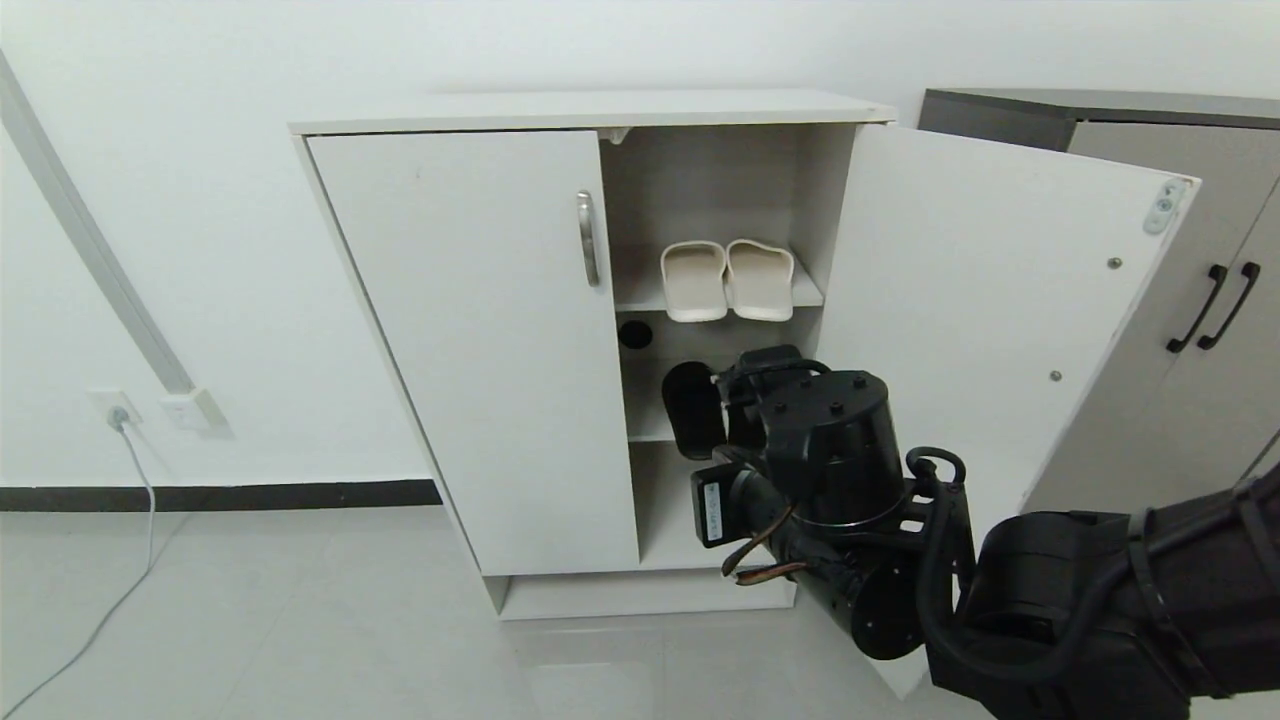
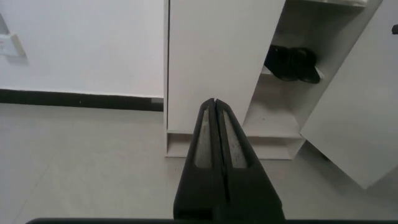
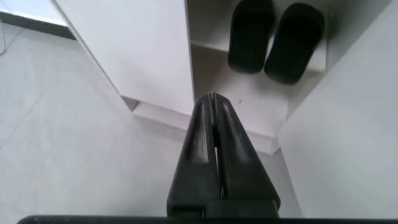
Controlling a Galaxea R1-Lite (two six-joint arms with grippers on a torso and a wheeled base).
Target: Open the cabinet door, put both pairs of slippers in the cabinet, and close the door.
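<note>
Beige slippers [image 1: 695, 283]: two; black slippers [image 3: 252, 37]: two; left fingers [image 2: 204, 143] together; right fingers [image 3: 202, 137] together.

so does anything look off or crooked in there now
Nothing is spilled or damaged. The black slippers and the beige slippers each sit side by side on their own shelf, but both pairs poke a little past the shelf front. That might catch the open door when it closes.
</note>
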